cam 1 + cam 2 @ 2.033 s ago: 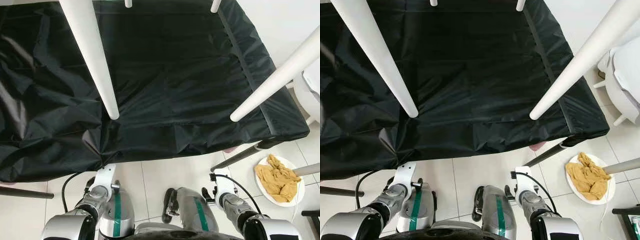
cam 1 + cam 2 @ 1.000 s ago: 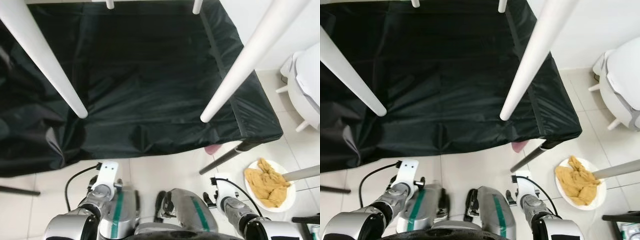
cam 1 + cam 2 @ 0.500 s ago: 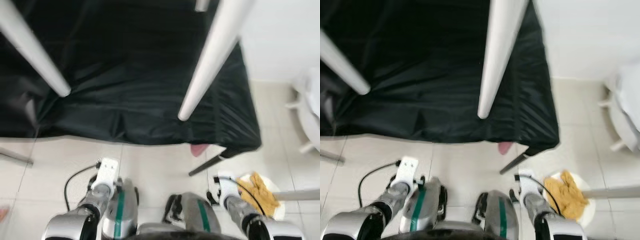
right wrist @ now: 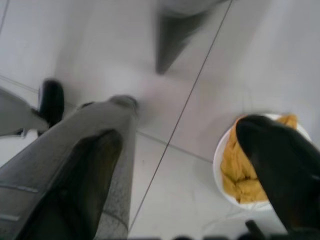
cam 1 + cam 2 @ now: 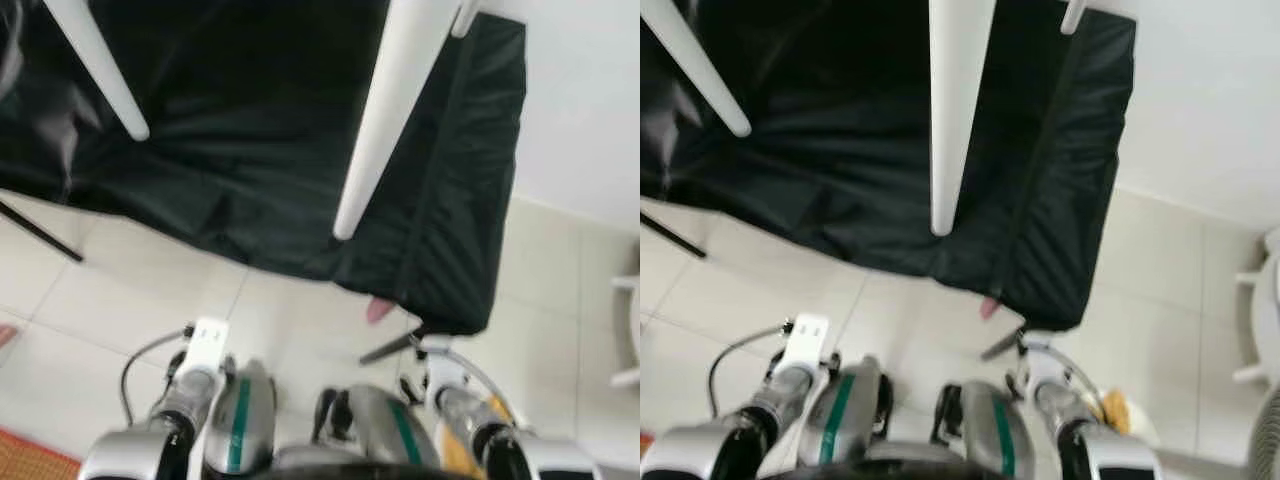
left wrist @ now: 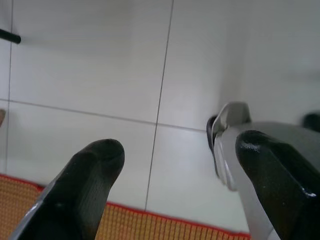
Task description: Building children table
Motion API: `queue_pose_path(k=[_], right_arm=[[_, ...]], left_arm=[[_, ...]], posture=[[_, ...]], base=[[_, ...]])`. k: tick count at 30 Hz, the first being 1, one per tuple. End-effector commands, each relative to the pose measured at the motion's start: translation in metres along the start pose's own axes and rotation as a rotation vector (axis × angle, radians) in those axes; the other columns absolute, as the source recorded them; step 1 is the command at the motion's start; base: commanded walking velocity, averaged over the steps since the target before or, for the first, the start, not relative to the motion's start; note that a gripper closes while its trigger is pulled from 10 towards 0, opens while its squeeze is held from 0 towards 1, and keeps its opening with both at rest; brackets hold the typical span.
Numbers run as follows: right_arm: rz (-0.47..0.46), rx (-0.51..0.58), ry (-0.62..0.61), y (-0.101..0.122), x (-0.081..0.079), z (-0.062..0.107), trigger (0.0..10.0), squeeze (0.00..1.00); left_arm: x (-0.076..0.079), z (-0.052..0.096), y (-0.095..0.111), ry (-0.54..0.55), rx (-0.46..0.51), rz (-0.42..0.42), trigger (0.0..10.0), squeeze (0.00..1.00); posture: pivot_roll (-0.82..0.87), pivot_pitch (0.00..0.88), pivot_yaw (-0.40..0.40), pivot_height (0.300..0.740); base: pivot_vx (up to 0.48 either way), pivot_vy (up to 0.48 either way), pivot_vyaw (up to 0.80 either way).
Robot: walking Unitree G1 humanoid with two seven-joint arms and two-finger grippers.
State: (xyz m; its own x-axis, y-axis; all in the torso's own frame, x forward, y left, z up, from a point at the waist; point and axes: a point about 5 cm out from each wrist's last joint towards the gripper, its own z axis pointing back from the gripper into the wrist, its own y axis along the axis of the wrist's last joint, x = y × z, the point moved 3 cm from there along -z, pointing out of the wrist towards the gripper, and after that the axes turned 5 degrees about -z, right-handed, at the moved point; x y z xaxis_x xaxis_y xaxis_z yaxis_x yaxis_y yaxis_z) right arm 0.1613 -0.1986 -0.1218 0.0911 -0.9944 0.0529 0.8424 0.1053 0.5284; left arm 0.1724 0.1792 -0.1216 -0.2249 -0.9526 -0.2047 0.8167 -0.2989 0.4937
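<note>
- The white tile floor (image 5: pixel 90 330) is the biggest thing, and the robot stands on it.
- A black cloth (image 5: pixel 250 130) covers a big surface in front of the robot and hangs over its edges.
- The children's table (the thing being built) shows as white legs above the black cloth. One thick white leg (image 5: pixel 385 115) slants down near the middle. A thinner leg (image 5: pixel 98 65) is off to the robot's left. The tip of a third leg (image 5: pixel 1073 15) peeks in at the top.
- Thin dark poles (image 5: pixel 40 232) stick out from under the cloth onto the floor.
- Both arms hang down by the robot's sides.
- The left hand (image 6: pixel 175 150) points at the floor. Its two black fingers (image 6: pixel 92 175) are spread apart with nothing between them. A red and orange mat (image 6: pixel 130 225) lies near it.
- The right hand (image 4: pixel 185 145) also has its fingers wide apart and holds nothing.
- A white plate (image 4: pixel 220 170) with a yellow rag (image 4: pixel 237 175) sits on the floor by the right hand.
- A small pink thing (image 5: pixel 379 310) lies at the cloth's edge (too blurry to tell what it is).
</note>
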Motion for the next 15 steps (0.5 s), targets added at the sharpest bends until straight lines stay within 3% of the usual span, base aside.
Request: queue_pose_path(k=[1, 15], right_arm=[[-0.004, -0.037, -0.012, -0.0108, 0.0040, 0.0024, 10.0, 0.00], [0.011, -0.038, -0.006, -0.0112, 0.0064, 0.0030, 10.0, 0.00]], left_arm=[[0.0110, 0.0019, -0.0109, -0.030, -0.038, -0.001, 10.0, 0.00], [0.0107, 0.0024, -0.0126, -0.024, -0.037, 0.032, 10.0, 0.00]], posture=[[0.10, 0.031, -0.049, 0.740], [0.10, 0.020, -0.049, 0.740]], base=[[0.000, -0.244, 0.00], [0.000, 0.000, 0.00]])
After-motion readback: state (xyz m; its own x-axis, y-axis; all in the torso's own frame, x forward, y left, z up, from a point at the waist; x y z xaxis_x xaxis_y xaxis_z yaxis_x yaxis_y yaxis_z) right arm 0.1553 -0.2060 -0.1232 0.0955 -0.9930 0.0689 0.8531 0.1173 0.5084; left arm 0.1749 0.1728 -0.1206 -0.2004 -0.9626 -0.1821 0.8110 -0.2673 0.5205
